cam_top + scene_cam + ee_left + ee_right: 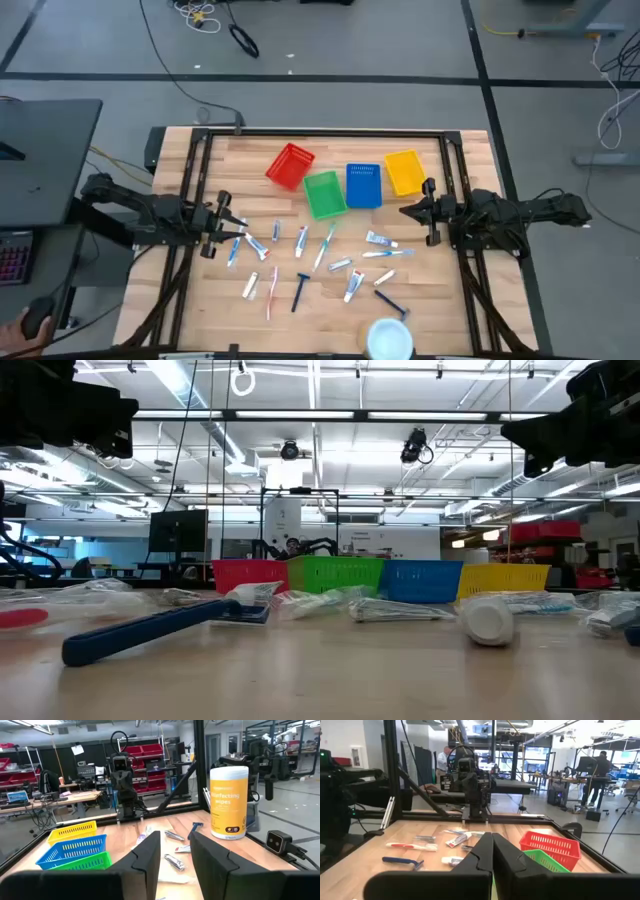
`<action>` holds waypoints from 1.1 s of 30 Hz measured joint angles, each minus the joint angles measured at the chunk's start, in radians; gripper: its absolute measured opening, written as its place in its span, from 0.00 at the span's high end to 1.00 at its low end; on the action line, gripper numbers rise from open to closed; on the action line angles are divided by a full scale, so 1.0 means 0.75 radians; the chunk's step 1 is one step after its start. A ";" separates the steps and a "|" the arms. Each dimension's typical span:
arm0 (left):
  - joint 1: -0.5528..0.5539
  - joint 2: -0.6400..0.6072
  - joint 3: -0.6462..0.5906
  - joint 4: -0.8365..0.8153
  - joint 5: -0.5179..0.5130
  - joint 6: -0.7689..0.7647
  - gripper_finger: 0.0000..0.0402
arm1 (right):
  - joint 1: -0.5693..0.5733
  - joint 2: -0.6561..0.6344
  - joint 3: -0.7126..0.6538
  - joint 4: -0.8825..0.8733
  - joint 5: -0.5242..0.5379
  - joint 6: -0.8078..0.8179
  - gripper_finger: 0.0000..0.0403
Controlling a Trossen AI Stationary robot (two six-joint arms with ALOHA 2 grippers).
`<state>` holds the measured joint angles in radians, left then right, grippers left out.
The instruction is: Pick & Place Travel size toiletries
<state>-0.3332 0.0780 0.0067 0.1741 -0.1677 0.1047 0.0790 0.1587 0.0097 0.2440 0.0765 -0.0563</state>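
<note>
Razor (150, 628): blue handle, lying flat on the table (440, 310), nearest the low camera; in the high view it is near the front edge (391, 301).
Disc (389, 339): round, white, at the front edge; it is the lid of the wipes can.
Toiletries: tubes (380, 240), toothbrushes (324, 248) and a dark razor (300, 291) scattered over the middle of the table, between the two arms.
Baskets: red (290, 165), green (324, 194), blue (363, 185), yellow (403, 171), in a row behind the toiletries.
Left gripper (240, 229): at the left end of the scatter, fingers (148, 856) partly apart, nothing between them.
Right gripper (408, 211): near the yellow basket, fingers (482, 852) pressed together, holding nothing.
Wipes can (229, 802): upright, seen in the left wrist view.
</note>
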 joint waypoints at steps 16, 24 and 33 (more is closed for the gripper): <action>0.000 0.000 0.000 0.029 -0.001 0.012 0.72 | 0.000 0.000 0.000 0.000 0.000 0.000 0.99; -0.001 0.000 0.000 0.036 -0.051 0.036 0.72 | 0.000 0.000 0.000 0.000 0.000 0.000 0.99; 0.000 0.001 0.000 0.035 -0.051 0.036 0.72 | 0.000 0.000 0.001 0.000 0.000 0.000 0.99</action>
<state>-0.3334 0.0784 0.0067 0.2005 -0.2060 0.1314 0.0789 0.1586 0.0101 0.2440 0.0765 -0.0563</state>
